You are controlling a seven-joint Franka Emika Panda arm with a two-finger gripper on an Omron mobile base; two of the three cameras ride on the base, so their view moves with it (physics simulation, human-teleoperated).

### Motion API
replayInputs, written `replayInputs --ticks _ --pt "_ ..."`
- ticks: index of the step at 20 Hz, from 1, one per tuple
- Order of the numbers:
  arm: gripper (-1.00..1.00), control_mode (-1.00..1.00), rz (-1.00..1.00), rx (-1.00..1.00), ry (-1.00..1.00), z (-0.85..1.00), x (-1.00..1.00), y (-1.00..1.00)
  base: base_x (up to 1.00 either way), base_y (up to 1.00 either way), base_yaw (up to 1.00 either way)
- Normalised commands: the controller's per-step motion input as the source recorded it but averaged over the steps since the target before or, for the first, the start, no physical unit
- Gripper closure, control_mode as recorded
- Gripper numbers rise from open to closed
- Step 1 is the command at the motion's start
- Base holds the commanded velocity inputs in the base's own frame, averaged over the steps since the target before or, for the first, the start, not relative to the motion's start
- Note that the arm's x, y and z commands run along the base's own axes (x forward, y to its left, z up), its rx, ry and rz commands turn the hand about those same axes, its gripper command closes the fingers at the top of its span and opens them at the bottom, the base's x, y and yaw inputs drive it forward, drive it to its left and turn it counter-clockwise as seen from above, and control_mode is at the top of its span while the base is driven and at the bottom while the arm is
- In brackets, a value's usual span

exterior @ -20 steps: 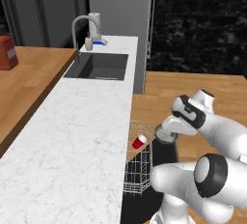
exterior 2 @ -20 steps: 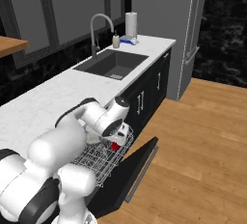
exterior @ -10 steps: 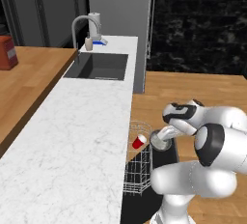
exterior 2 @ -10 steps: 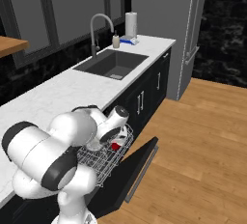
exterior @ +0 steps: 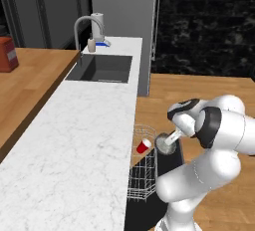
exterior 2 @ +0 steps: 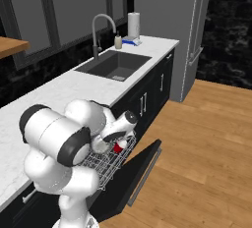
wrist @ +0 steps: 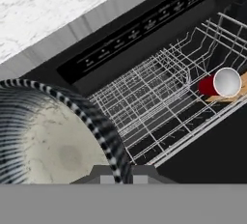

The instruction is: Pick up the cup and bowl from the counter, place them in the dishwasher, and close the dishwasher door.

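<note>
The red cup point(wrist: 219, 84) lies on its side in the white wire rack point(wrist: 154, 102) of the dishwasher, white inside facing out; it also shows as the cup point(exterior: 144, 146) and the cup point(exterior 2: 119, 147). My gripper point(wrist: 115, 172) is shut on the rim of the dark-blue and white striped bowl point(wrist: 43, 136), tilted, hanging over the rack beside the cup. From the base, the bowl point(exterior: 166, 143) sits just right of the cup, gripper point(exterior: 173, 136) on it. The black dishwasher door point(exterior 2: 140, 170) hangs open below the white marble counter point(exterior: 84, 140).
A sink point(exterior: 102, 68) with a tap point(exterior: 84, 26) is set into the counter's far end, a tall grey fridge point(exterior 2: 170, 30) beyond it. A brown wooden surface point(exterior: 25, 83) with a red box point(exterior: 6, 54) lies left. Wooden floor point(exterior 2: 206, 138) spreads right of the door.
The gripper with the bowl has dropped a little toward the rack and the arm's elbow has swung over it. The cup has stayed in the rack.
</note>
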Motion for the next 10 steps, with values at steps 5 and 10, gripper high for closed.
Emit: replayInputs --ticks 5,10 --pt "1.00 -1.00 0.26 0.00 -0.03 -0.37 0.38 0.01 0.00 0.00 0.00" --pt "1.00 -1.00 0.25 0.00 -0.02 -0.37 0.37 0.02 0.00 0.00 0.00"
